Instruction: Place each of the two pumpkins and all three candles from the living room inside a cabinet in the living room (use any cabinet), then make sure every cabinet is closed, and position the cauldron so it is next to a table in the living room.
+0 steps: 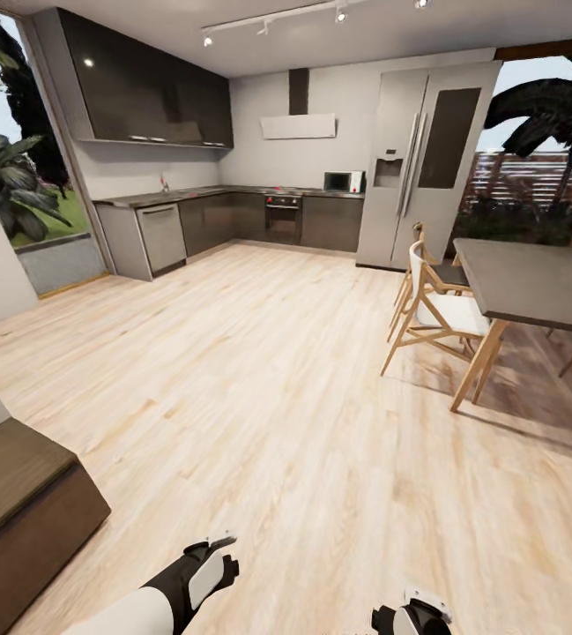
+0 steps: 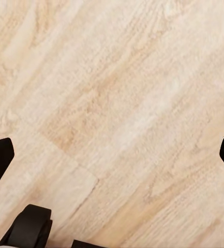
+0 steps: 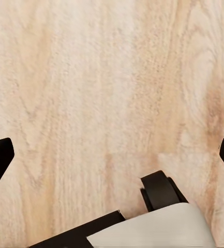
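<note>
Left gripper (image 2: 112, 155): jaws spread wide, nothing between them, light wooden floor (image 2: 122, 93) beneath. Right gripper (image 3: 112, 155): likewise released and empty above the same floor. Cabinet (image 1: 17, 507), dark brown, flat-topped, stands near the left arm (image 1: 175, 591), on its outer side. Beyond the floor: dining table (image 1: 532, 282) with chairs (image 1: 435, 309), refrigerator (image 1: 422, 159), kitchen units (image 1: 233, 220).
</note>
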Tool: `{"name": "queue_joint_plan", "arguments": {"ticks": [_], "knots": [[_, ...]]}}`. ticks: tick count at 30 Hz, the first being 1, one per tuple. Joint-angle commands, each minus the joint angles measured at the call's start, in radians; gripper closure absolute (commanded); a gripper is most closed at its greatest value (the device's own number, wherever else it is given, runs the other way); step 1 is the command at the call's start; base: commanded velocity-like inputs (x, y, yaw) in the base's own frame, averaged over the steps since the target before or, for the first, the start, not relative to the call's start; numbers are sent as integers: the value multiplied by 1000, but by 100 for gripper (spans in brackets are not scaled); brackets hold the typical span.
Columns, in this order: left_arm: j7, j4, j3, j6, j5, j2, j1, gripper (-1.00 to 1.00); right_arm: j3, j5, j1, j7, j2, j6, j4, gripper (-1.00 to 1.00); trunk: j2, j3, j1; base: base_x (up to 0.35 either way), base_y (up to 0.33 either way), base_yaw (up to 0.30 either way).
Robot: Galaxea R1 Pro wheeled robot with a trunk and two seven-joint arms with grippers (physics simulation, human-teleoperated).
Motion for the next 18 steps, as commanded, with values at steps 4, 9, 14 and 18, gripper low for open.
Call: {"name": "queue_joint_plan", "arguments": {"ticks": [4,9,14,18], "knots": [[7,-3,-9,5,9,0,0,-100,1,-9,-1,-8,0,2,9,-100,0,-1,0,0,0,-288],[7,-3,-10,5,9,0,0,-100,1,-8,-1,-7,0,2,11,-100,0,-1,0,0,0,-288],[7,-3,-10,5,9,0,0,-100,1,-10,-1,-7,-15,2,11,-100,0,-3,0,0,0,-280],[7,-3,-10,5,9,0,0,-100,1,-10,-1,-7,-20,2,12,-100,0,-7,0,0,0,-257]]}}
